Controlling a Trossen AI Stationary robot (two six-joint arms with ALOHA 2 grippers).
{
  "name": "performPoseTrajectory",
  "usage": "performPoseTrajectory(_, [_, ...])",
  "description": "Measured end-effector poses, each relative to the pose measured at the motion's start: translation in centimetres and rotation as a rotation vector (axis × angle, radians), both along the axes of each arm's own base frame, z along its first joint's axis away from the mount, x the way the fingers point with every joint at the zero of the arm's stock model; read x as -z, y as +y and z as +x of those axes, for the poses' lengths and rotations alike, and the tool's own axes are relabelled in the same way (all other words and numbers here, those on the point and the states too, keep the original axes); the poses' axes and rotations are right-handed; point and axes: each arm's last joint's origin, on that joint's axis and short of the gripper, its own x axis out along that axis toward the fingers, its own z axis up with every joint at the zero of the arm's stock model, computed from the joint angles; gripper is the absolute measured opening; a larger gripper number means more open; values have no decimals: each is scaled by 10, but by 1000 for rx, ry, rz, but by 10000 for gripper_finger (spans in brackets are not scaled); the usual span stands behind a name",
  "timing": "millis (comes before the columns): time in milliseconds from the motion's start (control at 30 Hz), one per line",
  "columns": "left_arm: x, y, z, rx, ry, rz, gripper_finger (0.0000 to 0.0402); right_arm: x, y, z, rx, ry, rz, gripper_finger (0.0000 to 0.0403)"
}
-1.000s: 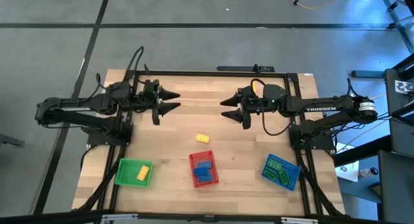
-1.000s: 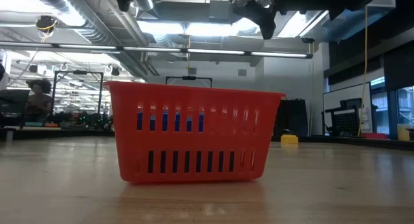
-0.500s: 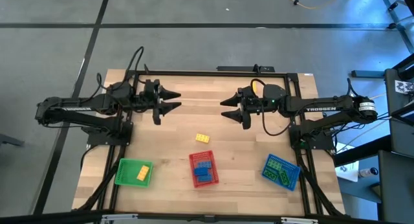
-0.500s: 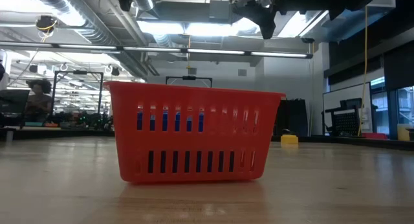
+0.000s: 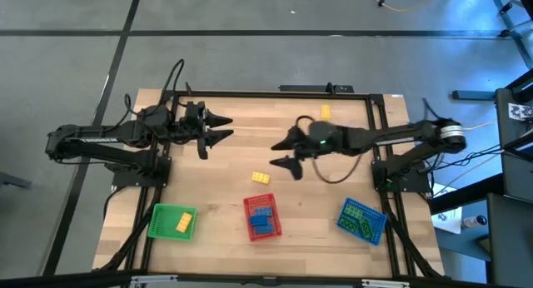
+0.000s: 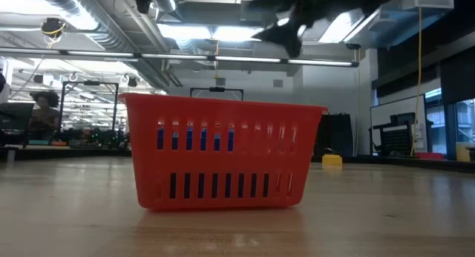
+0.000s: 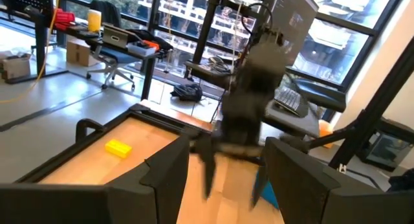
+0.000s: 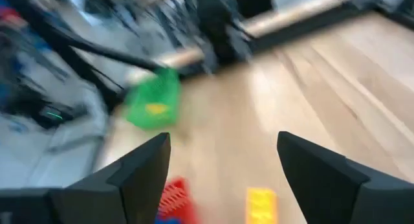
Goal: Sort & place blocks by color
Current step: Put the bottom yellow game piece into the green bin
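1. Since the earlier frame, the right end effector [image 5: 282,151] had swung out over the wooden worktop [image 5: 233,151], fingers spread, empty.
2. It hung near the loose small yellow studded plastic brick [image 5: 261,178], which had not moved.
3. The left end effector [image 5: 225,128] had stayed put, open.

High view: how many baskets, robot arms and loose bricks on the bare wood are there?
Baskets: 3 (green tray, red tray, blue tray)
Robot arms: 2 (left arm, right arm)
Loose bricks on the wood: 2 (yellow bricks)
Total: 7
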Motion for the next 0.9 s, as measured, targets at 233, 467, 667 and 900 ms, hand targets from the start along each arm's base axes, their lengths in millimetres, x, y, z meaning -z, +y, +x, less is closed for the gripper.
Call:
performPoseTrajectory(233, [0, 0, 0, 0, 1, 0, 194, 62, 10, 28, -16, 222, -6, 287])
performPoseTrajectory(467, [0, 0, 0, -2, 1, 0, 194, 110, 21, 42, -90, 318, -87, 287])
performPoseTrajectory(667, [0, 0, 0, -2, 1, 1, 194, 136, 28, 54, -128, 281, -133, 287])
performPoseTrajectory(900, [0, 0, 0, -2, 1, 1, 194, 158, 32, 55, -54, 332, -224, 287])
